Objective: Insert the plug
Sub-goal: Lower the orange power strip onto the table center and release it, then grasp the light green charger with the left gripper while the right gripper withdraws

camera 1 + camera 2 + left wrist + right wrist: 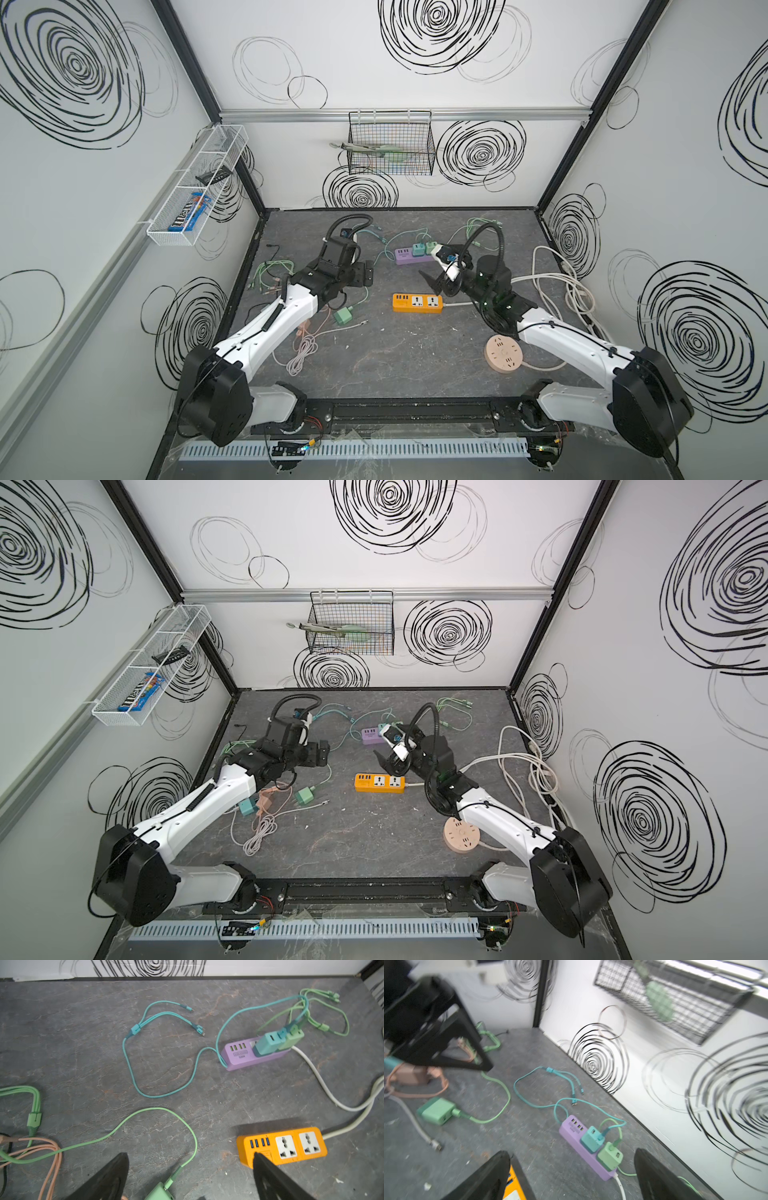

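Lettering on the blue candy pack (189, 215) reads "m&m's".

The counter (83, 1053) is dark grey, marbled with pale and rust-coloured veins. At the far middle, the purple power strip (245, 1059) has yellow-green USB ports. It carries a teal charger (268, 1043) with a teal cable (135, 1029) and a plugged light green charger (294, 1040). Nearer, the orange power strip (417, 303) shows white sockets and blue USB ports. A loose mint green charger (437, 1110) lies to the left. The round socket hub (503, 354) at near right is salmon pink. The walls (353, 62) are white with black scribbled spirals. The left claw (190, 1155) and right claw (572, 1151) are black.
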